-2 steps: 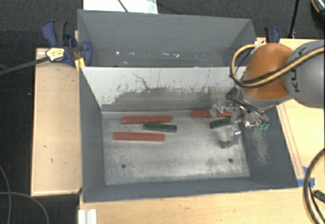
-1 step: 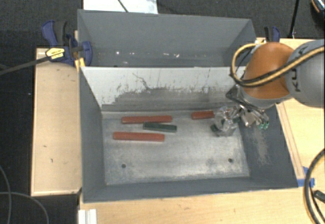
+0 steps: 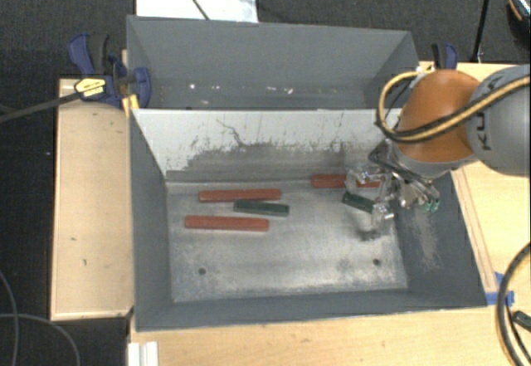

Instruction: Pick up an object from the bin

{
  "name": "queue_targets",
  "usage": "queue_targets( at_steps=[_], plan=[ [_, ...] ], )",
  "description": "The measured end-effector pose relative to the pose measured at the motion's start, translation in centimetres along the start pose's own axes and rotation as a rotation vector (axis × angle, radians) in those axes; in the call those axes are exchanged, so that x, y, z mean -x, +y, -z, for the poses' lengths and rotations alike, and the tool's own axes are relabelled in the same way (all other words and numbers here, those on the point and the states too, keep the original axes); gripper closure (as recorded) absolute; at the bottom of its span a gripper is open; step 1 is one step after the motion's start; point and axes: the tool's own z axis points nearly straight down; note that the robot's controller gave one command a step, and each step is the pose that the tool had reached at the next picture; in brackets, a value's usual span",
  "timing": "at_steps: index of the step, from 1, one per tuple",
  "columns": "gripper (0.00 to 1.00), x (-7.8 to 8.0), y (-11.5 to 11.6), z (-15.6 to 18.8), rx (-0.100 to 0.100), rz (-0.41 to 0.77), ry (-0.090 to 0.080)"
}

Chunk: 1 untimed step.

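Grey, scratched sheet metal makes up the bin point(image 3: 282, 261), whose sloped walls run down to a flat floor. From the right the robot arm point(image 3: 502, 136) leans in over the rim, its wrist under a rounded orange cover point(image 3: 431, 119) looped with yellow and black cables. The gripper point(image 3: 378, 205) hangs over the floor's right part, close to the back wall.

Right at the gripper's left tip lies a small dark green block point(image 3: 357, 200). It is short and flat. Its long axis runs roughly across the bin, with the left end a little higher in the view than the right end, which goes under the gripper. Whether the gripper is open, closed, or already clamped on this block cannot be told.

Five pieces can be counted: three reddish-brown and two dark green.

- **Two long reddish-brown bars** lie well to the left of the gripper: the upper bar point(image 3: 241, 195) and the lower bar point(image 3: 226, 223). Both lie nearly level across the bin.
- **A dark green bar** point(image 3: 261, 207) sits between them, near their right ends.
- **A short reddish-brown bar** point(image 3: 326, 182) lies just left of the gripper and above the green block. Its right end is hidden behind the gripper.
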Motion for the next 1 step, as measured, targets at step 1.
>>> queue_targets(
  at_steps=[1],
  plan=[
    [1.00,0.07,0.01,0.07,0.000,0.002,-0.002]
  ],
)
